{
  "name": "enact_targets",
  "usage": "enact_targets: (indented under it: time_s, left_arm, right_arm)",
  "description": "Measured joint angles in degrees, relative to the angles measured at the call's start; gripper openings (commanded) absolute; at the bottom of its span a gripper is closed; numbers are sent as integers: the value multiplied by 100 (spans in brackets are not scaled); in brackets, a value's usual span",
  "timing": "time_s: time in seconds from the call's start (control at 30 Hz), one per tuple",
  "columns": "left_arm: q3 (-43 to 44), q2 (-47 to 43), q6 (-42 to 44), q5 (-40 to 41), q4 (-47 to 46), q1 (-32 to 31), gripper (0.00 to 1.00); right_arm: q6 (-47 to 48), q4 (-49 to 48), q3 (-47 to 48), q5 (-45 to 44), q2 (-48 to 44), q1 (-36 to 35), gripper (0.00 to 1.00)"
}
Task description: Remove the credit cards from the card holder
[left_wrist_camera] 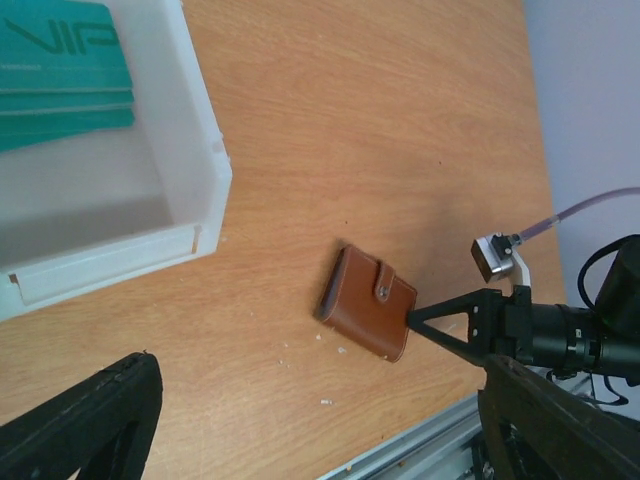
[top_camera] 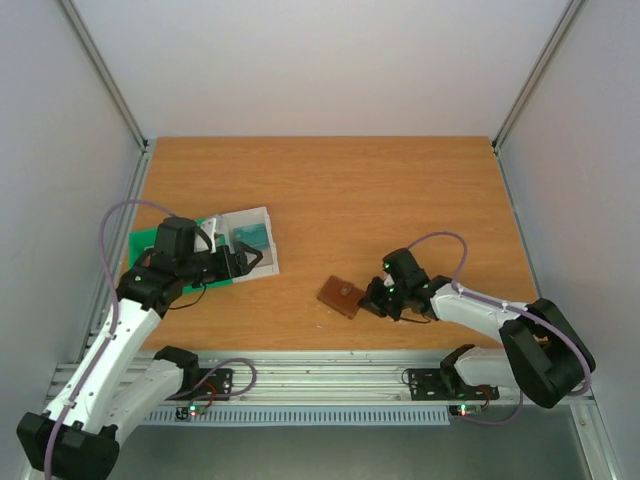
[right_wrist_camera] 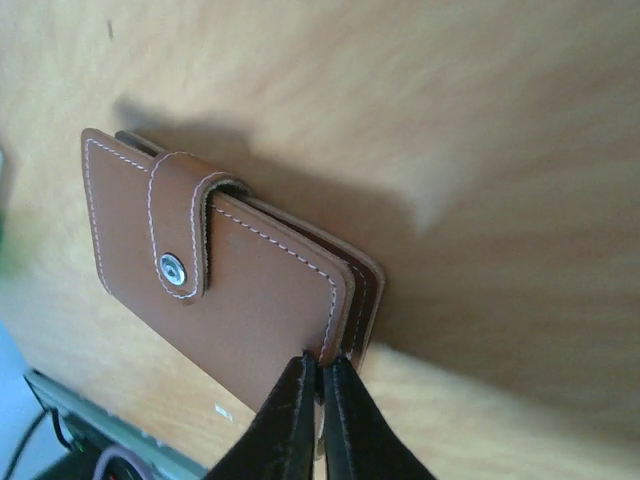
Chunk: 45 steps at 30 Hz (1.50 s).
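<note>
Right gripper (right_wrist_camera: 320, 378) nearly closed, seemingly pinching the card holder (right_wrist_camera: 240, 290) corner | leather light, soft, snapped shut: grab at snap tab (right_wrist_camera: 175, 240) | left gripper (top_camera: 240, 262) spread wide

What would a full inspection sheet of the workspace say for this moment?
Surface: wooden table, a few pale specks near the holder.
Job's things: card holder lies shut, tab snapped; no credit cards seen in or beside it.
Clutter: green and clear tray holding teal cards.
Grippers: left gripper open, by the tray; right gripper has its fingers together at the holder's corner, but a pinch cannot be confirmed.
Cables: purple cables loop over both arms, clear of the holder.
Surroundings: pale walls, metal rail at the near edge.
</note>
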<state>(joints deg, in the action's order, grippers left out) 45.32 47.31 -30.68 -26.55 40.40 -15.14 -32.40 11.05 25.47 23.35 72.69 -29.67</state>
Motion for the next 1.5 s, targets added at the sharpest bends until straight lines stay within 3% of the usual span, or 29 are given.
enact_targets:
  time_s: [0.07,0.2,0.4,0.63,0.87,1.1,1.5]
  left_arm:
    - [0,-2,-42,28,66,-120,86]
    - [0,-63,-74,105,188,-286,85]
    - [-20,-278,-103,188,284,-334,83]
    - [-372,-170,-234,116,192,-439,78]
    - [-734,-28,-468,-72,-310,-514,76]
    - [-999,184,-638,-267,-861,-527,74]
    - [-1266,181,-861,-457,-1360,-553,74]
  right_arm:
    - [-155,-28,0,-52,17,-566,15]
    - [-317,0,2,-66,11,-1032,26]
    - [168,968,461,-205,-162,-1143,34]
    - [1491,2068,2079,-555,37,-1143,35]
    - [2474,2288,3049,-619,1392,-1143,37]
    - [2846,2514,3115,-614,2127,-1143,41]
    - [2682,2549,2323,103,1709,-1145,36]
